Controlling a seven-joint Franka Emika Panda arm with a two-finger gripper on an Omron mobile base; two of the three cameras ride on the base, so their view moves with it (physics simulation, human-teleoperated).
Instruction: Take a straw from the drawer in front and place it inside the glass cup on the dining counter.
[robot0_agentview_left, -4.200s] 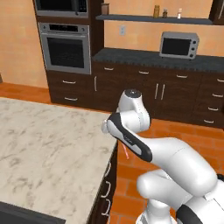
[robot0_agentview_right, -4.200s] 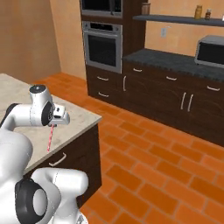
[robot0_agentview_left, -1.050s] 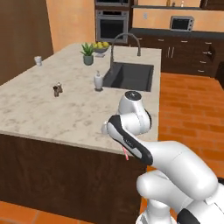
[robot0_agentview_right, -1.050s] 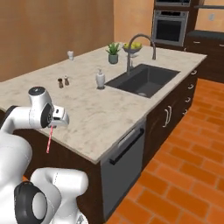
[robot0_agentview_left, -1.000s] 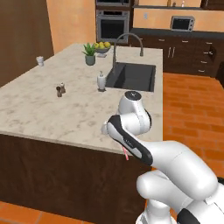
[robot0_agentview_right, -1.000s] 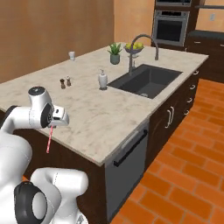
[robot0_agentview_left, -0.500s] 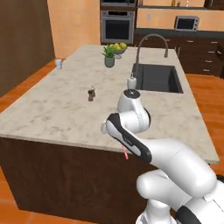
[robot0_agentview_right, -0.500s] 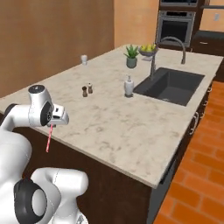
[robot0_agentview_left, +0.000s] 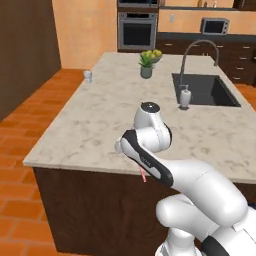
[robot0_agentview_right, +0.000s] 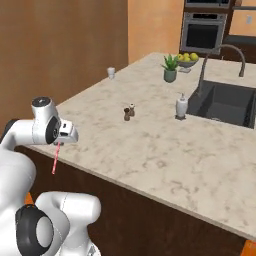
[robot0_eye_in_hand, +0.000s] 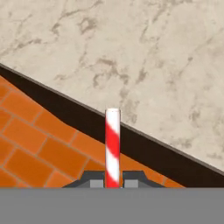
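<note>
While our gripper (robot0_eye_in_hand: 112, 180) is clamping the straw (robot0_eye_in_hand: 112, 146), we are carrying it toward the glass cup (robot0_agentview_left: 88, 75), far across the dining counter (robot0_agentview_left: 95, 130).

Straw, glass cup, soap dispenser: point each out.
straw (robot0_eye_in_hand: 112, 146): hand view, middle of its striped shaft.
glass cup (robot0_agentview_right: 111, 73): right base view, its side wall.
soap dispenser (robot0_agentview_left: 185, 97): left base view, bottle body.

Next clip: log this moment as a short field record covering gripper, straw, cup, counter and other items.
gripper: shut on the straw, held over the counter's near edge
straw: red-and-white striped, hanging down from the gripper
glass cup: upright at the far corner, empty
dining counter: cream marbled top with dark inset sink
other items: potted plant, soap dispenser, two small shakers
</note>
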